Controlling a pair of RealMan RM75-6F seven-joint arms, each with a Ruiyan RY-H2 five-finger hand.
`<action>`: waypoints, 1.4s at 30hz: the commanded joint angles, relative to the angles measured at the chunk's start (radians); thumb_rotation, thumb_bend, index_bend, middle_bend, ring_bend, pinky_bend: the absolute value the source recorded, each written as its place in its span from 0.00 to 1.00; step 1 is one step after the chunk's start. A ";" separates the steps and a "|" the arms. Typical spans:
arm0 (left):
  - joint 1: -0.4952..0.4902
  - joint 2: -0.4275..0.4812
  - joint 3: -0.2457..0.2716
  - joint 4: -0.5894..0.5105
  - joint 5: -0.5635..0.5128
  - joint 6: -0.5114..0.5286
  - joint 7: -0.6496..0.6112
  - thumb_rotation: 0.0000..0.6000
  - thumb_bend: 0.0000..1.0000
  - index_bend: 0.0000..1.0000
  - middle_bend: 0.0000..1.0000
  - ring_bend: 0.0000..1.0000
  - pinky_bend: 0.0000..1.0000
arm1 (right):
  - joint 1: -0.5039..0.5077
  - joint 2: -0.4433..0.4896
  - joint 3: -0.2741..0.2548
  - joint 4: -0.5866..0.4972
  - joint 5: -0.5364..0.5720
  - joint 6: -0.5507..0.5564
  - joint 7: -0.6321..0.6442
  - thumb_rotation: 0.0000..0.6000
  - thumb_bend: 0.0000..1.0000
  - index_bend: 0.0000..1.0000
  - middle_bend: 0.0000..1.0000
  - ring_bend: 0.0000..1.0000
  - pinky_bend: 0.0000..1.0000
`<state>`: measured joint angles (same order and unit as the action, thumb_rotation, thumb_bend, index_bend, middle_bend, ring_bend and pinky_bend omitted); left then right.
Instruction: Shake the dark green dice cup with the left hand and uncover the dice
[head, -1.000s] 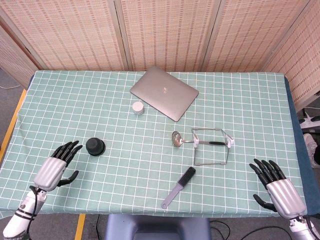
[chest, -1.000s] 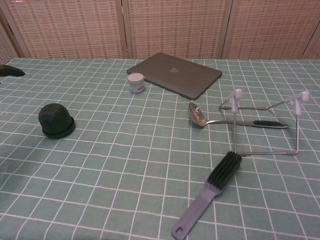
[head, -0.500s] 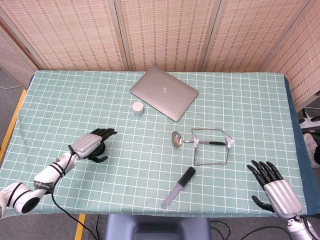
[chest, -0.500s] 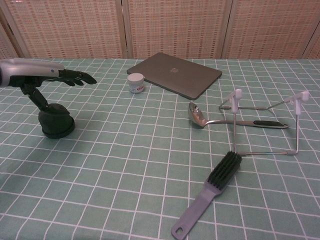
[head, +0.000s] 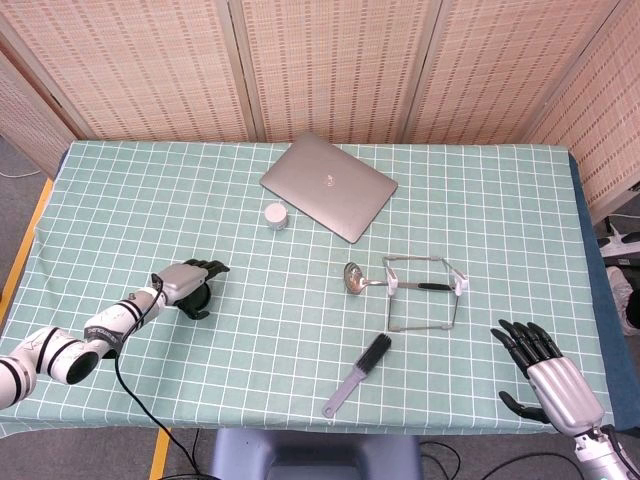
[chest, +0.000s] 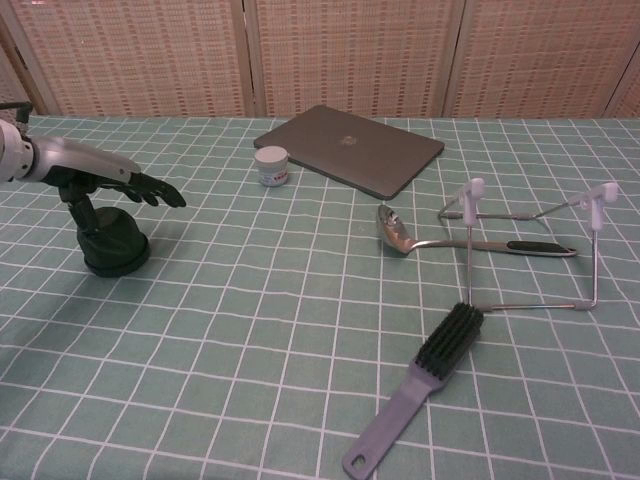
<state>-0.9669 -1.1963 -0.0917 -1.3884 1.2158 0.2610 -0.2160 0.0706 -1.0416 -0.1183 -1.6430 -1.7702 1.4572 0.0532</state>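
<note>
The dark green dice cup (chest: 113, 245) stands upside down on the checked cloth at the left, its base peeking out under my hand in the head view (head: 198, 304). My left hand (chest: 96, 174) hovers right over its top, fingers stretched out past it to the right and thumb pointing down beside its crown. I cannot tell whether it touches the cup; the fingers are not wrapped around it. No dice are visible. My right hand (head: 545, 370) hovers at the table's near right corner with fingers spread, holding nothing.
A closed grey laptop (chest: 350, 148) lies at the back centre with a small white jar (chest: 271, 165) beside it. A metal spoon (chest: 396, 232) rests against a wire rack (chest: 468, 205) at the right. A grey brush (chest: 430, 380) lies near the front edge.
My left hand travelled from the near left edge to the dice cup and has now sunk lower over its top. The right hand drifted slightly to the left.
</note>
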 joint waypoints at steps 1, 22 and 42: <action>-0.029 -0.002 0.023 0.009 -0.017 -0.031 0.024 1.00 0.31 0.00 0.00 0.00 0.04 | -0.003 0.001 -0.003 0.002 -0.006 0.005 0.002 1.00 0.21 0.00 0.00 0.00 0.00; -0.093 -0.089 0.149 0.108 -0.162 0.035 0.224 1.00 0.29 0.00 0.00 0.00 0.13 | -0.002 0.009 0.000 0.000 0.006 0.006 0.004 1.00 0.21 0.00 0.00 0.00 0.00; -0.084 -0.130 0.270 0.103 -0.315 0.219 0.460 1.00 0.31 0.38 0.30 0.25 0.53 | -0.012 0.016 -0.002 0.001 -0.007 0.033 0.011 1.00 0.21 0.00 0.00 0.00 0.00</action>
<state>-1.0520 -1.3220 0.1735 -1.2888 0.9067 0.4773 0.2376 0.0589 -1.0262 -0.1205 -1.6418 -1.7773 1.4904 0.0646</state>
